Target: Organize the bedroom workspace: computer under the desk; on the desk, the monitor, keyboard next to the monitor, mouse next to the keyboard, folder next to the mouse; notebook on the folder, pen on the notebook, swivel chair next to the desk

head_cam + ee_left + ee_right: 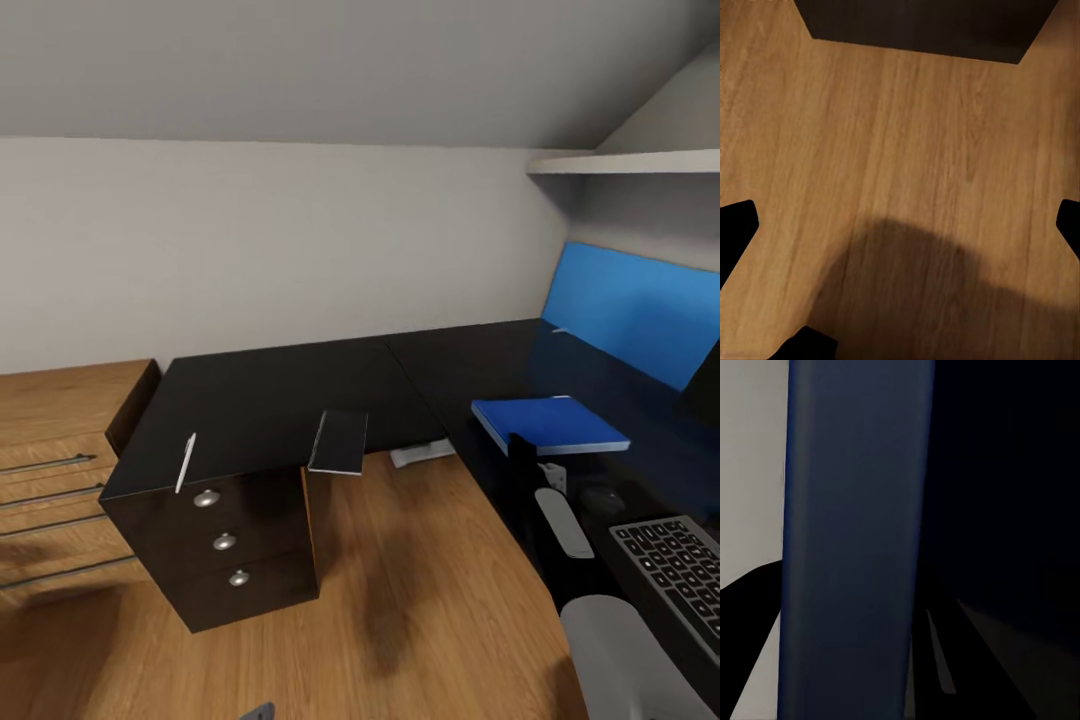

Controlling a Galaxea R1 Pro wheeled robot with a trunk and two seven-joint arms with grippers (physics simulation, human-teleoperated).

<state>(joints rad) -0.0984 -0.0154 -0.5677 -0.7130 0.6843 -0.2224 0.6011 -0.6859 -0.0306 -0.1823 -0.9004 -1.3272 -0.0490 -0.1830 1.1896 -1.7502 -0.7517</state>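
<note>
The blue folder (549,424) is held in my right gripper over the black desk (290,390) in front of the blue back panel. The keyboard (676,575) lies nearer to me, with the dark mouse (603,499) between it and the folder. The monitor (704,386) shows as a dark edge at the far right. The notebook (338,441) overhangs the desk's front edge, and the white pen (186,462) lies at the left corner. My right arm's black end (521,462) stands by the folder's near edge; its gripper holds the folder. My left gripper (904,232) is open above bare floor.
A black drawer unit (225,545) with three knobs stands under the desk's left end. A light wooden drawer chest (55,470) is at the left. A white desk foot (421,452) rests on the wooden floor (420,600). A white shelf (625,162) hangs above the panel.
</note>
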